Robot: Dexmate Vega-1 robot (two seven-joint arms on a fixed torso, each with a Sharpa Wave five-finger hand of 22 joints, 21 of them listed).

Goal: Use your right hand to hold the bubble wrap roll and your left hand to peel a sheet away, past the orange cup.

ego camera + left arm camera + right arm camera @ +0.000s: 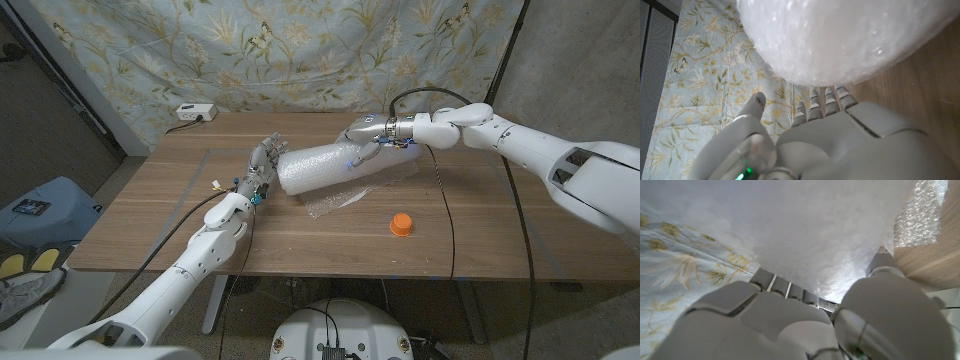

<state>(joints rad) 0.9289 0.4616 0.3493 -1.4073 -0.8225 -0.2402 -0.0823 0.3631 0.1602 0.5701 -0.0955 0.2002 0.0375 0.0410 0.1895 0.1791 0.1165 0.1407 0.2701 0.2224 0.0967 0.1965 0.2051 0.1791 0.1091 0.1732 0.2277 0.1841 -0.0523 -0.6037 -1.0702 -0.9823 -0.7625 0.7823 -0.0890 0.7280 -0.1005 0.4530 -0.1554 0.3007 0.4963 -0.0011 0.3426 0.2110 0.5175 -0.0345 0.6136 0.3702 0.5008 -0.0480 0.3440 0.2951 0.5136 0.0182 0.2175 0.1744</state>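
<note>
While the bubble wrap roll [335, 167] lies on its side across the middle of the wooden table [150, 220], I have my right hand [365, 133] clamped over its far end, the fingers wrapped down around the top of the roll. In the right wrist view the right hand [805, 320] has its fingers and thumb pressed against the white roll [805, 235] on either side. A loose sheet [345, 197] of the wrap spreads flat on the table from under the roll, toward the near edge. The orange cup [401, 223] stands upright on the table, nearer to me than the roll and apart from the sheet's edge. My left hand [262, 167] is raised at the roll's left end, fingers pointing level toward the back of the table and slightly apart, right against the end face; from the left wrist view I see the left hand [815, 135] with its fingertips under the roll [840, 35], but I cannot tell whether they grip any of the wrap
</note>
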